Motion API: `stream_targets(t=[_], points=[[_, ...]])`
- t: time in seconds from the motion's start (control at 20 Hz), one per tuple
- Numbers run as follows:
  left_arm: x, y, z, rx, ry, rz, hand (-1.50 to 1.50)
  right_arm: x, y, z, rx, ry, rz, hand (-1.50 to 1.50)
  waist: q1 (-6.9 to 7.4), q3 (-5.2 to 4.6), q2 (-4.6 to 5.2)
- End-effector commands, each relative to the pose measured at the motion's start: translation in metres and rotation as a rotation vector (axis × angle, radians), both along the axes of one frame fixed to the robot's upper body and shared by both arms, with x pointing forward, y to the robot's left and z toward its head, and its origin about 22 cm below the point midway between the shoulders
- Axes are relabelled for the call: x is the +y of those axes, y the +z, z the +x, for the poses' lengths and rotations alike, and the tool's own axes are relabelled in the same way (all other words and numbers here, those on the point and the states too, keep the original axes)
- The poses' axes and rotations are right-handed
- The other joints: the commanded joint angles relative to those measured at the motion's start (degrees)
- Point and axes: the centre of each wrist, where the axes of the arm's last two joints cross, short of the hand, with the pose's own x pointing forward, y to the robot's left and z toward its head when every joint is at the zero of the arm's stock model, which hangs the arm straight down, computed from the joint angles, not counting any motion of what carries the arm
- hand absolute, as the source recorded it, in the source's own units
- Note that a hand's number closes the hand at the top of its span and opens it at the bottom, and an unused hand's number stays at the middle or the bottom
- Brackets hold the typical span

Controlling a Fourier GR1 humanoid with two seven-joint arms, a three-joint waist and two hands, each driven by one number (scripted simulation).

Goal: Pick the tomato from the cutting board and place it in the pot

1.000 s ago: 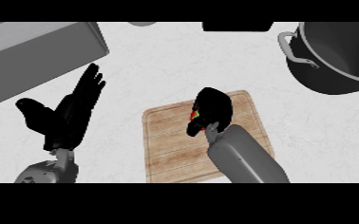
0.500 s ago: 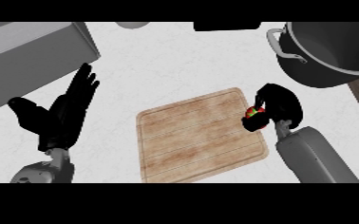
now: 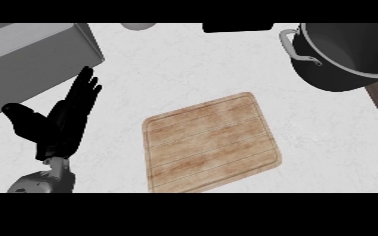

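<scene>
Pot [image 3: 316,72] upright, beyond cutting board [image 3: 210,142]

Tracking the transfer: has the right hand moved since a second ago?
Yes: the right hand went rightward off the cutting board, toward the pot; now out of view.

The cutting board [image 3: 210,142] lies flat in the middle of the table [image 3: 184,70], low enough to pass over. A wide strip of open table runs between it and the tall pot [image 3: 321,77] at the upper right. A grey box [image 3: 44,50] blocks the upper left corner, and the left hand [image 3: 63,122], fingers straight, stands just below it. A dark object [image 3: 236,27] and a pale round thing [image 3: 139,26] line the far edge.
</scene>
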Motion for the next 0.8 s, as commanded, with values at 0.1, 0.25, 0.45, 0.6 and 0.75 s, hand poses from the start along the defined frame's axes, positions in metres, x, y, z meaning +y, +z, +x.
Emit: stream_targets(t=[0.1, 0.25, 0.45, 0.6, 0.75], points=[[-0.018, 0.004, 0.017, 0.001, -0.027, -0.002, 0.00, -0.073, 0.067, -0.032, -0.229, 0.079, 0.032, 1.50, 1.40, -0.13, 0.15], [-0.017, -0.004, 0.004, 0.003, -0.026, 0.003, 0.00, -0.083, 0.102, -0.042, -0.337, 0.147, -0.011, 1.50, 1.80, -0.17, -0.03], [-0.005, 0.000, 0.006, -0.009, -0.033, 0.007, 0.00, -0.077, 0.125, -0.040, -0.458, 0.226, 0.055, 1.50, 2.53, -0.21, 0.03], [-0.011, 0.000, 0.011, -0.002, -0.041, 0.005, 0.00, -0.068, 0.161, -0.041, -0.477, 0.285, 0.091, 1.50, 2.69, -0.23, 0.09], [-0.007, -0.003, 0.007, -0.008, -0.057, 0.010, 0.00, -0.047, 0.174, -0.028, -0.479, 0.255, 0.100, 1.50, 3.11, -0.25, 0.13]])
